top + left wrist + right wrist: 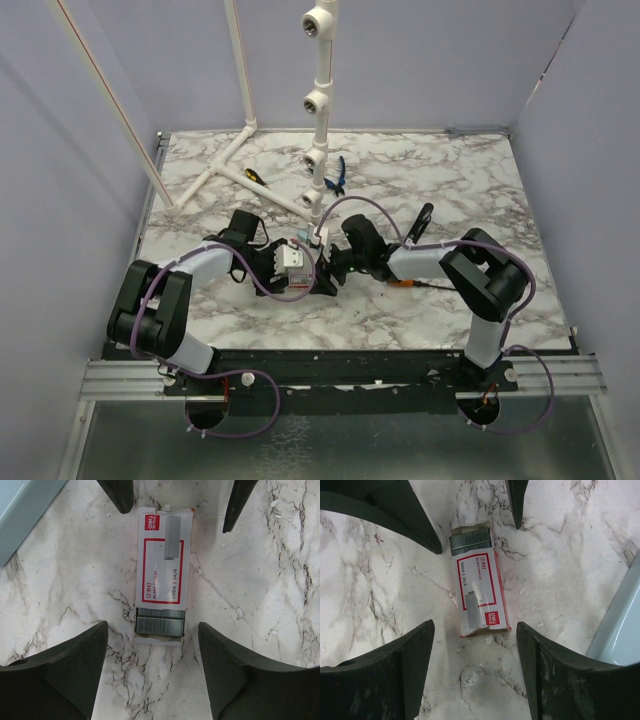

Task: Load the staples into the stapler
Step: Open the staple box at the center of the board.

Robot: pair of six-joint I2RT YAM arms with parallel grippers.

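The staples' white box with red markings (161, 565) lies flat on the marble, and silvery staple strips (160, 622) stick out of its end nearest my left gripper. It also shows in the right wrist view (479, 592), with the strips (470, 541) at the far end. My left gripper (152, 655) (282, 278) and right gripper (475, 650) (338, 268) face each other over the box. Both are open and empty, with fingers either side of it, not touching. In the top view the box shows between them. The slim black stapler (424, 217) lies apart to the right.
A pale teal bar (25, 510) (620, 625) lies just beyond the box. An orange-handled screwdriver (405, 284) lies by the right arm. White pipes (318, 100), blue-handled pliers (335, 178) and a yellow-and-black tool (255, 175) are at the back.
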